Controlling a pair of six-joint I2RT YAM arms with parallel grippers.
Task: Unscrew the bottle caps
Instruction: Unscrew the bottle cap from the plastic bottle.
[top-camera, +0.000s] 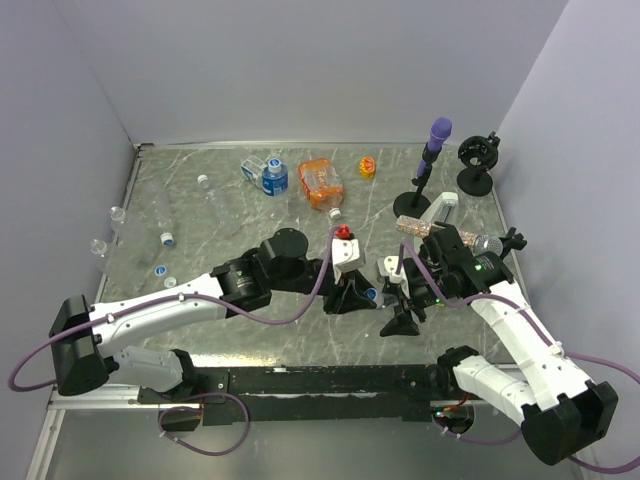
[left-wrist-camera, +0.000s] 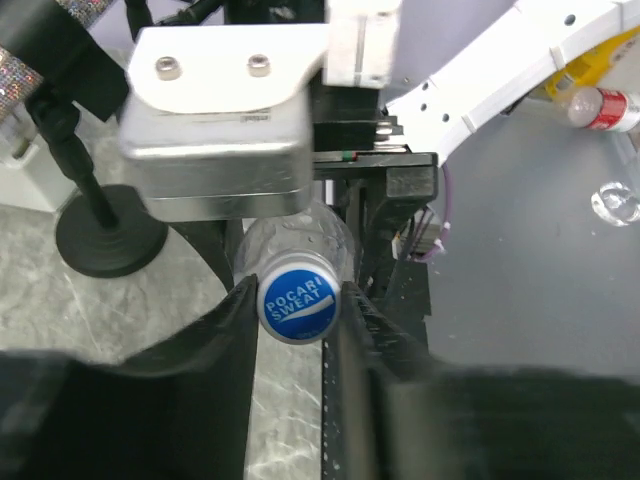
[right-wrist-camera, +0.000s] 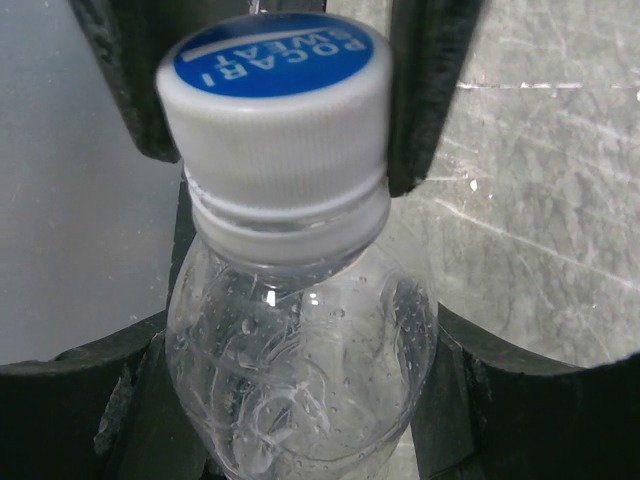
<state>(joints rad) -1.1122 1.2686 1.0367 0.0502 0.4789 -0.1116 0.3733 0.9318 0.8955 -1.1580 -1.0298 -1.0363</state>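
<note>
Cap (left-wrist-camera: 296, 303) (blue-topped, seemingly not yet loosened) sits pinched between the narrowed jaws of the left gripper (left-wrist-camera: 297, 318) while the right gripper (right-wrist-camera: 300, 410) clamps its bottle (right-wrist-camera: 300, 330) just below, so the twisting is all left to do.

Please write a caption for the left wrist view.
Left gripper's jaws pinch the Pocari Sweat cap on a clear bottle.

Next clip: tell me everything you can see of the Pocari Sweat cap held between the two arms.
The Pocari Sweat cap is a round plastic screw cap with a white ribbed skirt, a blue top with white lettering and a white ring just below it. It sits on the neck of a clear, droplet-speckled bottle held between the two arms. The left claw pinches the cap's sides between its dark fingers. The right claw grips the bottle's body.
</note>
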